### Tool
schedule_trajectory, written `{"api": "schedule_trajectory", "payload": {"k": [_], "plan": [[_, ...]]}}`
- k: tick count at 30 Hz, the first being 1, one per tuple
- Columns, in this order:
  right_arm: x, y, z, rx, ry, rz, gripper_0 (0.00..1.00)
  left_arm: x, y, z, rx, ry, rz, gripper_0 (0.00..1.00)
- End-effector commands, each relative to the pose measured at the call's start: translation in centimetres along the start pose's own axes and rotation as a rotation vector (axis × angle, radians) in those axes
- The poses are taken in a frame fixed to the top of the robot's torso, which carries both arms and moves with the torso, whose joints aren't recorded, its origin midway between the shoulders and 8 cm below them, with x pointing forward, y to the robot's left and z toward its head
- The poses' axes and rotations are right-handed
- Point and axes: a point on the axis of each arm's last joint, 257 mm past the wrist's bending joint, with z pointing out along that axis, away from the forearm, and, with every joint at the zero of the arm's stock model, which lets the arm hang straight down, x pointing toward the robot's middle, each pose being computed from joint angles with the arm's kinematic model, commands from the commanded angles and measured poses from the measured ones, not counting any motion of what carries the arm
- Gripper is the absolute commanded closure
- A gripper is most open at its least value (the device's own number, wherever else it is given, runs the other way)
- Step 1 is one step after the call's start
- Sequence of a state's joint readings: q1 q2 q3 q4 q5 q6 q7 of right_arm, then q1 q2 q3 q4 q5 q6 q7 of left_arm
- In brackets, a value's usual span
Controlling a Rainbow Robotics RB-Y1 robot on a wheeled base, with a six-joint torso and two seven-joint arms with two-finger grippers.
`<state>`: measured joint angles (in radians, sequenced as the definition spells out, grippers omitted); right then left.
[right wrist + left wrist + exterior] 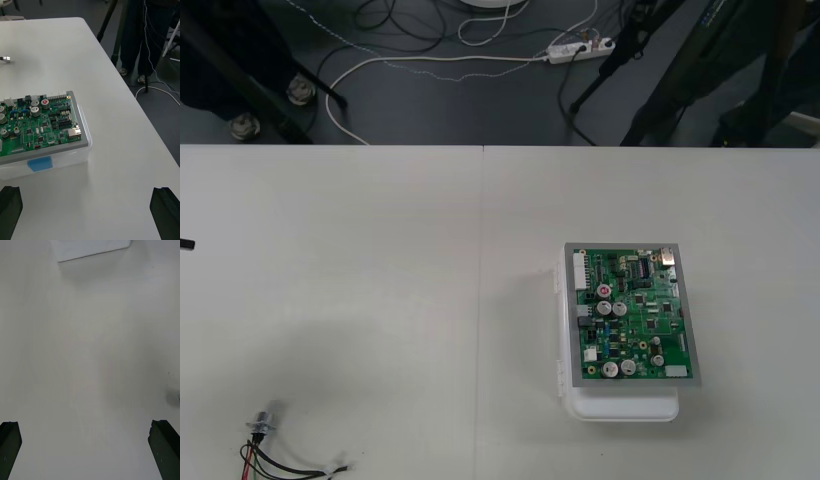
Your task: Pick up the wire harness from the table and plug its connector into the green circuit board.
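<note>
The green circuit board (pixel 630 315) lies on its white base (pixel 620 408) at the table's right of centre. The wire harness (pixel 280 462) lies loose at the near left corner of the table, its round metal socket (pixel 260 423) farthest from me and its red, black and green wires trailing toward the front edge. My left gripper (pixel 86 423) is open over bare table, with a black fingertip (pixel 184 244) at the table's left edge. My right gripper (pixel 88 191) is open, a short way off the board (pixel 37 123), with nothing between its fingers. The socket (pixel 5 58) lies far beyond the board.
A seam runs down the middle of the table (pixel 380 300). Wide bare tabletop separates the harness from the board. The white base (pixel 90 247) stands well ahead of the left gripper. The table's edge (pixel 123 97) runs well away from the board.
</note>
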<state>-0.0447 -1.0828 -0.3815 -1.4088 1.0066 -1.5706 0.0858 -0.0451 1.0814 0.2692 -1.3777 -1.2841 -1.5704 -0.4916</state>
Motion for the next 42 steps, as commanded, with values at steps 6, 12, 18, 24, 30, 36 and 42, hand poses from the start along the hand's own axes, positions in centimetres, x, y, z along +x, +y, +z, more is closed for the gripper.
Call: {"api": "schedule_trajectory", "payload": {"k": [6,12,18,24,30,36,42], "plan": [[-0.9,-0.7,-1.2,0.039,-0.028,-0.089,0.0,2.1,-3.1,-1.2,0.143,0.12,0.246,0.0],[-1.2,-1.2,-1.8,0.071,-0.089,-0.056,0.0,2.9,-5.3,-0.6,0.218,0.136,0.37,0.0],[-1.5,-1.1,-1.8,0.073,-0.122,-0.047,0.0,3.8,-6.6,0.8,0.265,0.132,0.475,0.0],[-2.1,-0.4,-0.9,0.047,-0.174,-0.027,0.0,5.0,-8.2,2.8,0.325,0.14,0.617,0.0],[-2.5,0.2,-0.2,0.026,-0.209,-0.006,0.0,6.3,-9.7,4.2,0.375,0.151,0.746,0.0],[-2.9,0.7,0.3,0.003,-0.212,-0.004,0.0,7.3,-11.0,5.6,0.408,0.165,0.873,0.0],[-2.8,1.4,1.1,-0.026,-0.213,0.009,0.0,8.3,-12.4,7.0,0.431,0.186,0.981,0.0]]}}
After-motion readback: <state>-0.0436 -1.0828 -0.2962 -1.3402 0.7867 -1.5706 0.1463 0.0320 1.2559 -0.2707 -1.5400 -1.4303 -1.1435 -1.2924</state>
